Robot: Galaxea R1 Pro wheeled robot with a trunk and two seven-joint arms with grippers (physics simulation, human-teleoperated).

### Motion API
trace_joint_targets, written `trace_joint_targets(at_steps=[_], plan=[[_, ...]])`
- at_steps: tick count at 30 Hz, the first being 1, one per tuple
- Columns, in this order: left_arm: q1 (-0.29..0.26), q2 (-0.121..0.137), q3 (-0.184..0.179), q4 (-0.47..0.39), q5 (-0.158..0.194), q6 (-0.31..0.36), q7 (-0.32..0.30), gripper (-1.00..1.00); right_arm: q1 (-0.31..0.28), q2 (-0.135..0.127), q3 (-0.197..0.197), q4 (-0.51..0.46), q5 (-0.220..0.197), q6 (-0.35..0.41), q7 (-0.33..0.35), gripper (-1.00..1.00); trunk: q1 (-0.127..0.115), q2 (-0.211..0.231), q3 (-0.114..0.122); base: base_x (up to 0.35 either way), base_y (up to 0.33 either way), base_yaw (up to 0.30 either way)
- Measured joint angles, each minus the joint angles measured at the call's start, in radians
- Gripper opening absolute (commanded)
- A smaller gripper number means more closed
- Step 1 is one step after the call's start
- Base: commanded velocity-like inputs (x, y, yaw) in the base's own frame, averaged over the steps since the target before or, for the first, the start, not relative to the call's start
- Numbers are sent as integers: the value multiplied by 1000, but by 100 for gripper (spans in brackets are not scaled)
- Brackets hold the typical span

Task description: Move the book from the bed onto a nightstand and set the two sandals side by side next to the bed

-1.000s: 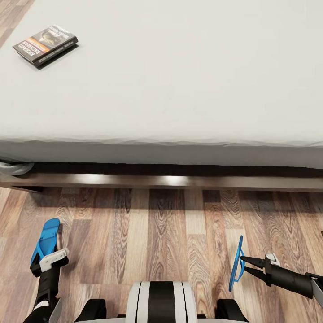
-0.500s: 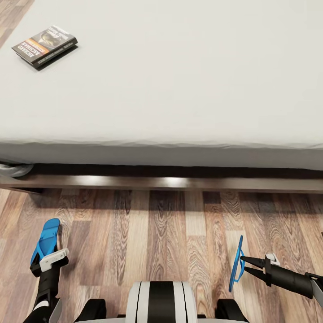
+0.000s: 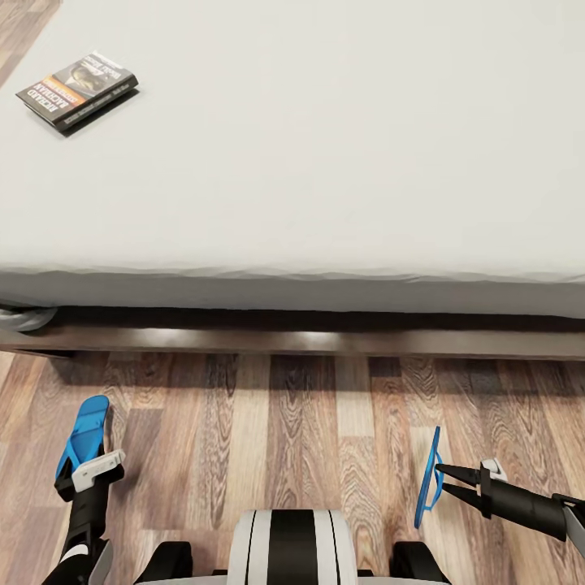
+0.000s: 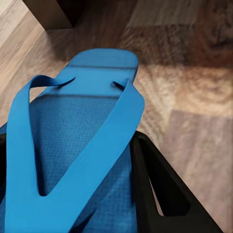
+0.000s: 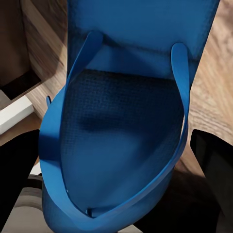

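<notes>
The book [image 3: 77,91] lies flat on the far left of the bed's white mattress [image 3: 325,146], well beyond both arms. My left gripper [image 3: 81,475] is shut on the toe half of one blue sandal [image 3: 84,435], held above the floor with its heel toward the bed. In the left wrist view that sandal [image 4: 73,145] lies strap-up beside a black finger [image 4: 165,194]. My right gripper [image 3: 440,478] is shut on the other sandal [image 3: 428,475], which hangs on edge. The right wrist view has its sole and straps [image 5: 126,121] between the dark fingers [image 5: 216,165].
The bed's dark wooden platform frame [image 3: 292,341] runs across in front of me, with a strip of wood plank floor [image 3: 309,431] between it and my base [image 3: 291,544]. A grey object [image 3: 20,317] pokes out under the mattress at the far left.
The whole head view has shifted a little: bed and book sit slightly lower, more floor is covered. Both grippers hold their sandals as before.
</notes>
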Motion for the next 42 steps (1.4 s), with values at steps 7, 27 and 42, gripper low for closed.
trace_joint_targets(at_steps=[7,27,42], plan=[[0,-1,0,0,0,0,1,-100,0,0,0,0,0,0,0,-100,0,0,0,0,0,0],[0,-1,0,0,0,0,0,-100,0,0,0,0,1,-1,1,-100,3,-2,-27,0,0,0],[0,0,-1,0,0,0,2,-100,0,0,0,0,0,0,0,-100,5,-3,-43,0,0,0]])
